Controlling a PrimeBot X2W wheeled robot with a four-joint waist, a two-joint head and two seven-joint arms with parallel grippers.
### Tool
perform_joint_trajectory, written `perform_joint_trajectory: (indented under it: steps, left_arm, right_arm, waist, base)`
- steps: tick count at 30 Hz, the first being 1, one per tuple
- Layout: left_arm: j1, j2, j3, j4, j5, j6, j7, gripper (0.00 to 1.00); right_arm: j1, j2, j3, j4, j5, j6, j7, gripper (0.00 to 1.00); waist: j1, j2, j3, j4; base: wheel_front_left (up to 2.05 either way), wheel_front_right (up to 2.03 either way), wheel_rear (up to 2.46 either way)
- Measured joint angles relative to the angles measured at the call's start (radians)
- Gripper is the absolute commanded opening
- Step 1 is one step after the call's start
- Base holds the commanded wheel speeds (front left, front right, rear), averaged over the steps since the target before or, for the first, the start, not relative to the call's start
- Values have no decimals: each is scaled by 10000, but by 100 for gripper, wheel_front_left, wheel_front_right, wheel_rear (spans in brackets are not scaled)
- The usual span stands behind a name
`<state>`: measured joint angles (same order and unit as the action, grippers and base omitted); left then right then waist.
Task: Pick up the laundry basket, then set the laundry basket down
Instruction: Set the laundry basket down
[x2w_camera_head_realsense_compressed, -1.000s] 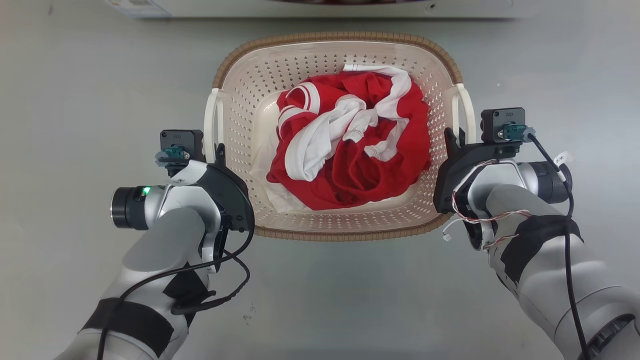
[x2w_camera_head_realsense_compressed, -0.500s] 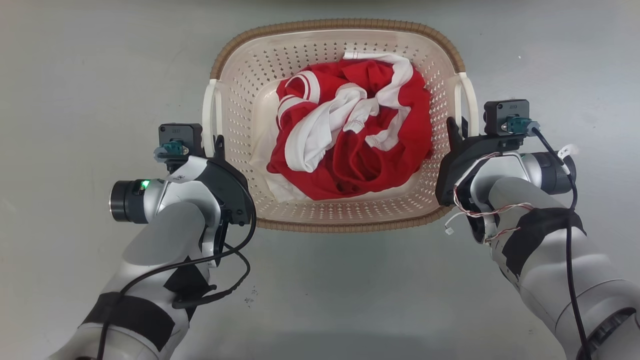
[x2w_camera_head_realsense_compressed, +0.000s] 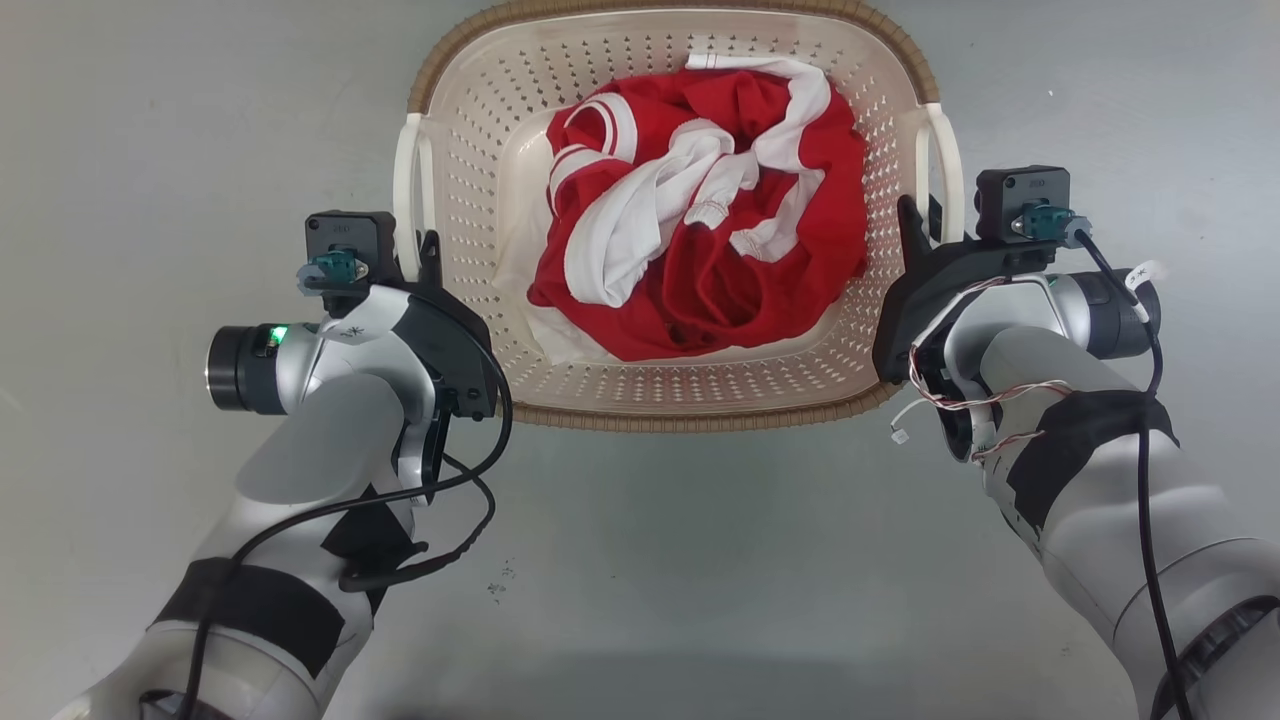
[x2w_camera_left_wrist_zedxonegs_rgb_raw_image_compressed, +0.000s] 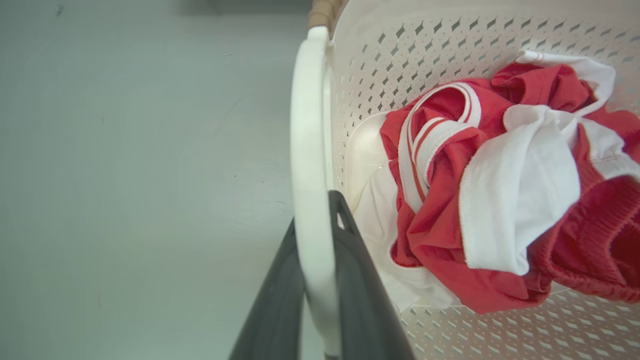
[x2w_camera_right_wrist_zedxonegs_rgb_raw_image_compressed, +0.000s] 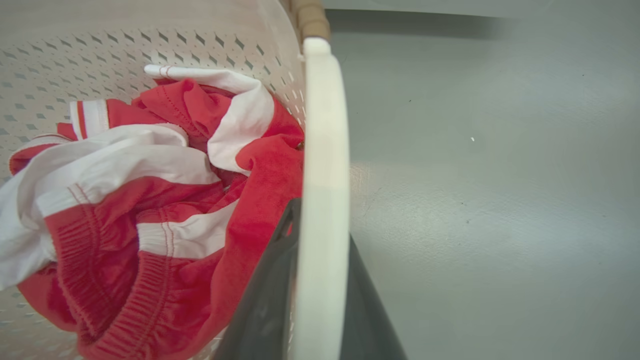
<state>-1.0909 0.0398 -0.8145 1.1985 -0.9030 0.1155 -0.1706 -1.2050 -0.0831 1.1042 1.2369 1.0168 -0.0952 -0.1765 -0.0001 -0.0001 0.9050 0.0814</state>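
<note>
Cream laundry basket (x2w_camera_head_realsense_compressed: 470, 200), open grey floor (x2w_camera_head_realsense_compressed: 650, 580) beside it, both jaws pinching its white handles (x2w_camera_left_wrist_zedxonegs_rgb_raw_image_compressed: 310, 150).

1 cream perforated plastic laundry basket (x2w_camera_head_realsense_compressed: 470, 150); 2 white side handles (x2w_camera_head_realsense_compressed: 405, 200); 1 red-and-white clothes heap (x2w_camera_head_realsense_compressed: 700, 250), piece count unclear; 2 dark-fingered grippers: left gripper (x2w_camera_head_realsense_compressed: 420, 255), right gripper (x2w_camera_head_realsense_compressed: 920, 215).

Red-and-white clothing (x2w_camera_head_realsense_compressed: 700, 200): crumpled heap at 12 o'clock from head-view centre. White ribbed bands and a red elastic waistband visible. Grey floor (x2w_camera_head_realsense_compressed: 650, 560): smooth, matte. Small dark specks (x2w_camera_head_realsense_compressed: 497, 585) at 7 o'clock.
</note>
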Motion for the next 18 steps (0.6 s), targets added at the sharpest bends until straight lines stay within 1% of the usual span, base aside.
perform_joint_trajectory:
  steps: [13, 14, 15, 16, 17, 18]
  left_arm:
    - [-244, 0, -46, 151, 109, -12, -163, 0]
    - [-256, 0, -52, 165, 134, -12, -165, 0]
    - [-263, 0, -58, 178, 161, -12, -171, 0]
    - [-269, 0, -65, 192, 174, -12, -173, 4]
    - [-271, 0, -73, 203, 174, -12, -176, 13]
    - [-278, 6, -79, 215, 176, -12, -219, 26]
  right_arm:
    - [-139, 23, 19, 31, -10, 0, -186, 0]
    - [-139, 27, 19, 35, -10, 0, -188, 3]
    - [-139, 31, 19, 36, -10, 0, -188, 13]
    - [-139, 36, 19, 42, -10, 0, -188, 20]
    - [-139, 42, 27, 48, -10, 0, -186, 25]
    - [-137, 48, 58, 63, -12, 2, -182, 30]
  waist:
    - [0, 0, 149, -6]
    - [0, 0, 150, -8]
    - [0, 0, 148, -11]
    - [0, 0, 144, -14]
    - [0, 0, 138, -20]
    - [1, 1, 131, -24]
  base:
    - [0, 0, 0]
    - [0, 0, 0]
    - [0, 0, 0]
    - [0, 0, 0]
    - [0, 0, 0]
    - [0, 0, 0]
